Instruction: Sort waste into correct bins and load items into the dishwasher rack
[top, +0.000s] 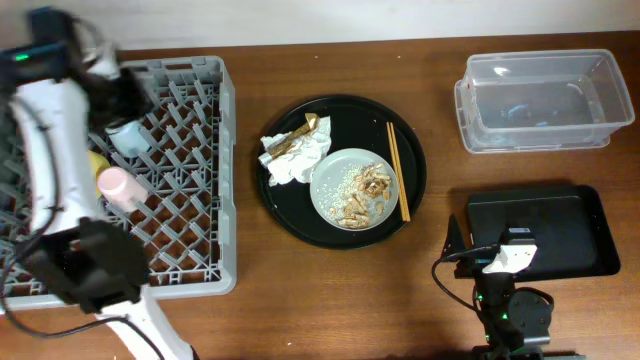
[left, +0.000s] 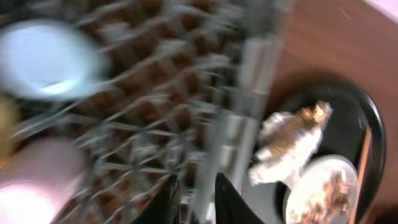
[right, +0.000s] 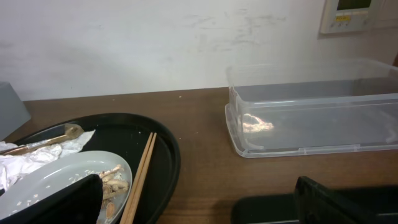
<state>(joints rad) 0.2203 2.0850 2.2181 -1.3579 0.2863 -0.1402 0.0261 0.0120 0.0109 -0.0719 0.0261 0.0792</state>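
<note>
Overhead: the dishwasher rack (top: 190, 180) sits against the left edge of the wooden surface (top: 440, 70). We list in its left part a light blue cup (top: 130, 138), a yellow bowl (top: 96, 162) and a pink cup (top: 122, 186), close together and partly under the white left arm (top: 45, 150). At the middle of the surface is a round black tray (top: 345, 112) carrying crumpled napkins (top: 298, 165) with a brownish wrapper (top: 300, 135) on top, a grey plate (top: 328, 180) bearing food scraps (top: 365, 192), and chopsticks (top: 397, 170) lying together along the plate's right side. The clear tub (top: 470, 110) stands at the far right corner, and the flat black tray (top: 570, 235) lies by the right edge, nearer the front. Left wrist, badly blurred: the left pincer (left: 196, 198) hangs over the rack, its tips parted by a narrow gap, and we see nothing gripped. The blue cup (left: 46, 59), napkins (left: 286, 140) and plate (left: 323, 190) are also in view. Right wrist: the right pincer (right: 198, 186) is spread wide and empty, well above the surface. Ahead we note the chopsticks (right: 142, 171), the plate (right: 93, 165) and the tub (right: 311, 121).
</note>
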